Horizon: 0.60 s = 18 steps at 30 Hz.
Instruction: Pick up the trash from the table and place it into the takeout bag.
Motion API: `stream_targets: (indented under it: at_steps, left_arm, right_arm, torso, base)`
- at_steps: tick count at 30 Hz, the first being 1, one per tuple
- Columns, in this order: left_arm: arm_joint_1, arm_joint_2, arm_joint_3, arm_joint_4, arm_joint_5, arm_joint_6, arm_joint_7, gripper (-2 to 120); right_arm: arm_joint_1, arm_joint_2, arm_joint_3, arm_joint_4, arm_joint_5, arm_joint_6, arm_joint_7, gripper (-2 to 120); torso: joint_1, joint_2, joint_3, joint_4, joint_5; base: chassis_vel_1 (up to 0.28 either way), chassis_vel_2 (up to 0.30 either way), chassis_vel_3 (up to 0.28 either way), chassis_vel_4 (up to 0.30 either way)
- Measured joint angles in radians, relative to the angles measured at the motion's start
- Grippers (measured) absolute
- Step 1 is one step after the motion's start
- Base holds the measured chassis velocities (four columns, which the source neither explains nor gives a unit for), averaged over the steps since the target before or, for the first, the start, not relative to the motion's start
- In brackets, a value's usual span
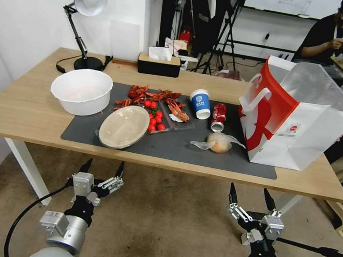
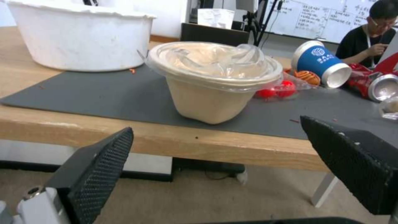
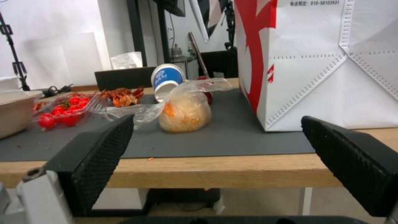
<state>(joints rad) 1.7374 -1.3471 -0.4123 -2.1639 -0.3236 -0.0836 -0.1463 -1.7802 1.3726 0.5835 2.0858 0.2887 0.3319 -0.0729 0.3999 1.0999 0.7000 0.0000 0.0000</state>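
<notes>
Both grippers hang low in the head view, below the near edge of the table: the left gripper at lower left, the right gripper at lower right, each with its fingers spread apart and holding nothing.

From the head, the beige round plate looks like a shallow tilted disc on the dark grey mat; the left wrist view shows it instead as a deep beige tub with a crumpled clear lid, standing near the mat's front edge between the two black fingers. Behind it there the blue-and-white paper cup lies on its side, with the crushed red can just beside it.

In the right wrist view, the small clear bag with orange lump sits on the mat near the takeout bag, whose stitched white side panel and red print are plain.

In the head view the takeout bag stands open at the right end of the mat. A big white bowl rests at the left, trays of tomatoes and crayfish in the middle. At the table's far edge are a desk lamp and a black tissue box. Brownish carpet covers the floor.
</notes>
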Motion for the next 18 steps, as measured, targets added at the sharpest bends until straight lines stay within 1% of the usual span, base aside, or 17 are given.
stream_targets:
  at_steps: [5,7,8,10,12,13,15,16,17,18]
  left_arm:
    - [-0.001,-0.003,0.001,0.003,0.0,-0.003,0.001,100]
    - [-0.001,-0.004,0.001,0.003,0.0,-0.004,0.002,100]
    - [-0.001,-0.004,0.001,0.003,0.0,-0.004,0.002,100]
    - [-0.003,-0.003,0.001,0.005,0.0,-0.005,0.002,100]
    - [-0.005,-0.002,0.002,0.007,0.0,-0.005,0.002,100]
    - [-0.005,-0.002,0.002,0.007,0.0,-0.005,0.002,100]
    - [-0.004,-0.002,0.003,0.008,0.0,-0.006,0.002,100]
    - [-0.003,-0.002,0.003,0.009,0.001,-0.007,0.002,100]
    - [-0.003,-0.002,0.003,0.009,0.001,-0.007,0.002,100]
    - [-0.003,-0.003,0.002,0.01,0.002,-0.008,0.002,100]
  right_arm:
    - [0.03,-0.01,-0.007,-0.001,0.003,-0.019,0.004,100]
    - [0.093,-0.026,-0.027,-0.003,-0.001,-0.057,0.016,100]
    - [0.093,-0.026,-0.027,-0.003,-0.001,-0.057,0.016,100]
    - [0.164,-0.046,-0.049,-0.005,-0.006,-0.107,0.031,100]
    - [0.21,-0.059,-0.062,-0.005,-0.006,-0.142,0.044,100]
    - [0.21,-0.059,-0.062,-0.005,-0.006,-0.142,0.044,100]
    - [0.257,-0.071,-0.078,-0.005,-0.006,-0.183,0.058,100]
    - [0.309,-0.082,-0.096,-0.012,-0.006,-0.234,0.078,100]
    - [0.309,-0.082,-0.096,-0.012,-0.006,-0.234,0.078,100]
    - [0.351,-0.087,-0.114,-0.023,-0.006,-0.27,0.094,100]
  torso:
    - [0.0,0.0,0.0,-0.0001,0.0]
    - [0.0,0.0,0.0,-0.0003,0.0001]
    - [0.0,0.0,0.0,-0.0003,0.0001]
    - [0.0,0.0,0.0,0.0004,0.0001]
    - [0.0,0.0,0.0,-0.0001,0.0]
    - [0.0,0.0,0.0,-0.0001,0.0]
    - [0.0,0.0,0.0,0.0,-0.0001]
    - [0.0,0.0,0.0,0.0001,0.0001]
    - [0.0,0.0,0.0,0.0001,0.0001]
    - [0.0,0.0,0.0,0.0,-0.0001]
  base:
    - [0.0,0.0,0.0,0.0]
    - [0.0,0.0,0.0,0.0]
    - [0.0,0.0,0.0,0.0]
    - [0.0,0.0,0.0,0.0]
    - [0.0,0.0,0.0,0.0]
    - [0.0,0.0,0.0,0.0]
    - [0.0,0.0,0.0,0.0]
    - [0.0,0.0,0.0,0.0]
    - [0.0,0.0,0.0,0.0]
    - [0.0,0.0,0.0,0.0]
